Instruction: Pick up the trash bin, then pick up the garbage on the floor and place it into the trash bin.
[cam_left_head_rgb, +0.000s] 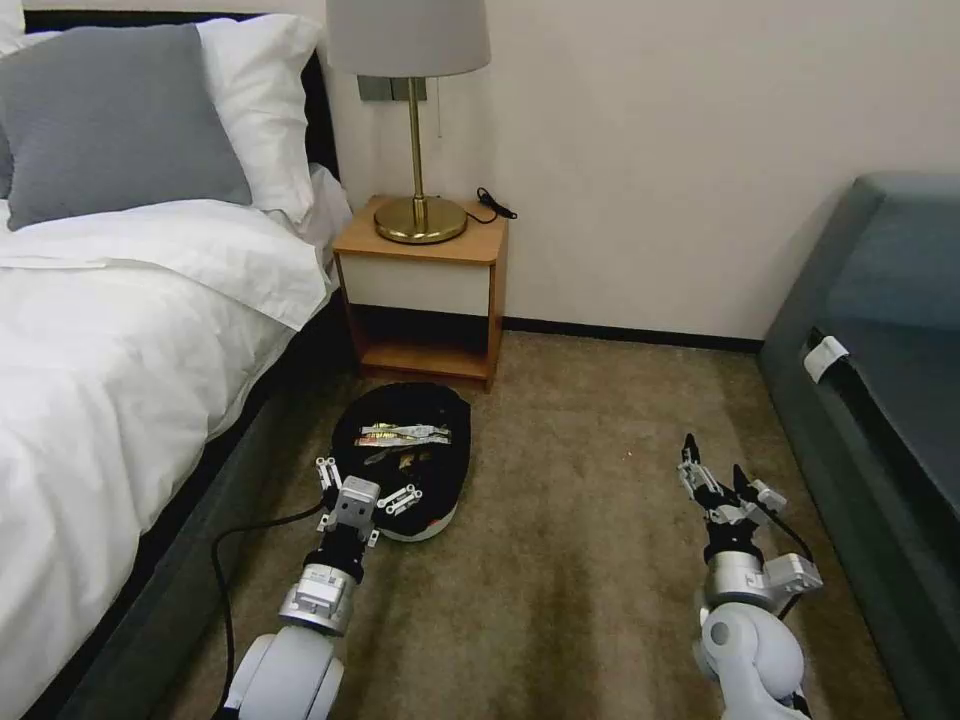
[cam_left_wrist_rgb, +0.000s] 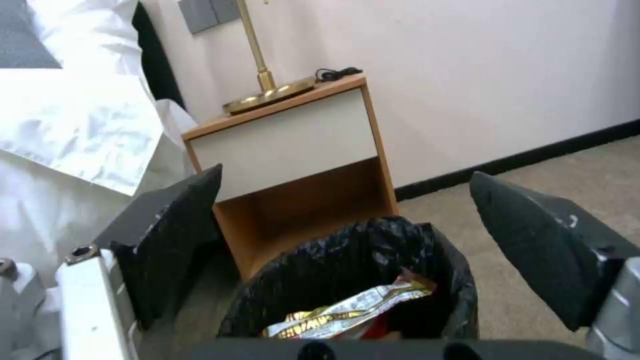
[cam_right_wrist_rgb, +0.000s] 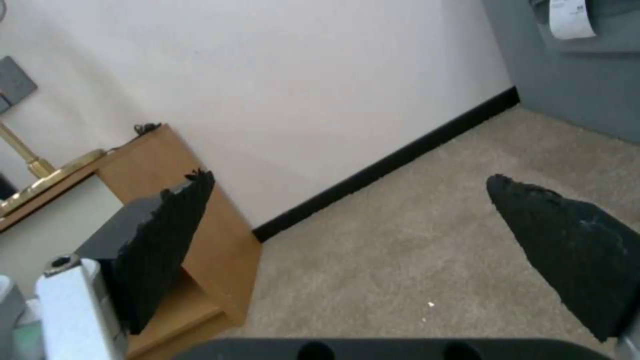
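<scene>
Litter sits in trash bin (cam_left_head_rgb: 405, 455); left gripper (cam_left_head_rgb: 365, 490) spread at its rim, right gripper (cam_left_head_rgb: 722, 478) spread, empty. Floor bare: task looks near done; no further pick needed.

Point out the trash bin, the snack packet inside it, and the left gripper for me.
trash bin (cam_left_head_rgb: 452, 415): head view, black liner at the rim.
snack packet (cam_left_wrist_rgb: 347, 312): left wrist view, silvery face of the wrapper.
left gripper (cam_left_head_rgb: 362, 482): head view, midway between the open fingertips.
</scene>
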